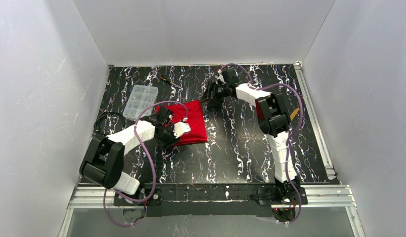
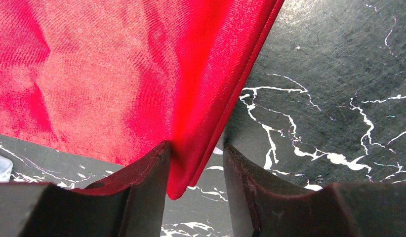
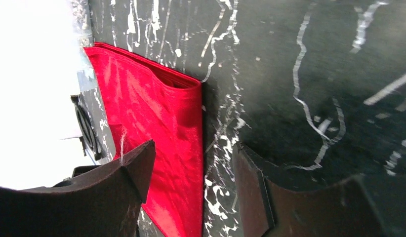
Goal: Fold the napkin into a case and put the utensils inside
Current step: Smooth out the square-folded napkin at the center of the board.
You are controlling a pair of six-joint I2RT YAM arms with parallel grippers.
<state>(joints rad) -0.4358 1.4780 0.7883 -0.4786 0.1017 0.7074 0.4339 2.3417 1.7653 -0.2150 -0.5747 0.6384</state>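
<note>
Black marbled table [image 1: 240,148] under all. Red napkin [image 1: 193,123] lies folded flat left of middle, layers stacked; not yet narrow case, I judge. Clear box [image 1: 139,98] beyond it, far left. My left claw [image 2: 196,158] half wide, straddles napkin corner, one finger touching cloth; placed to pinch for next fold. My right claw [image 3: 193,148] wide, empty, just right of napkin's far corner. Utensil partly seen behind right arm.

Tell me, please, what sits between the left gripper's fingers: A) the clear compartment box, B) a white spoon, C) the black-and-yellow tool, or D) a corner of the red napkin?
D: the left wrist view shows a folded corner of the napkin poking between the parted fingers of the left gripper.
</note>
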